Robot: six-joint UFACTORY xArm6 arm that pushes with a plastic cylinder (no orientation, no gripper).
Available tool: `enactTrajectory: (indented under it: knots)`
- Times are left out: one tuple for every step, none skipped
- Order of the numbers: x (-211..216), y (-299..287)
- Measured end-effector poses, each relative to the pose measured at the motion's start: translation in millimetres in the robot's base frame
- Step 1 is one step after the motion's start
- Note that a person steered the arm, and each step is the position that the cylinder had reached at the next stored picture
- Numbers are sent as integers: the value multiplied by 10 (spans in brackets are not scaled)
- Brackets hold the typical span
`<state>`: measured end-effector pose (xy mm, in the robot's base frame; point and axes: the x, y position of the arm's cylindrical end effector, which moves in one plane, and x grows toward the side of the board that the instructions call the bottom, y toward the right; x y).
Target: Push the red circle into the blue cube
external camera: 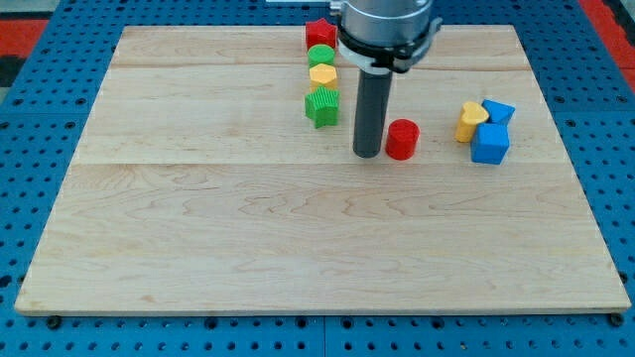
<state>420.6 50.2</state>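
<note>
Counting: 2 red | 2 green | 2 yellow | 2 blue | my tip (367,155) beside red circle (402,139)

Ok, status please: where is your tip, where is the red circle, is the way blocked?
My tip just left of red circle. Blue cube to the view's right, apart. Path between clear.

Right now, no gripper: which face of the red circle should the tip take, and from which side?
Take the red circle on its curved side wall facing the view's left. My tip is already there, just beside it. The blue cube lies toward the view's right, so push rightward, centred, since the round wall could slip sideways.
</note>
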Motion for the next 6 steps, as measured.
enactTrajectory:
  knots:
    - [-81,160]
    - [-58,517]
    - [-58,658]
    - [-53,662]
    - [-4,769]
    - [-3,775]
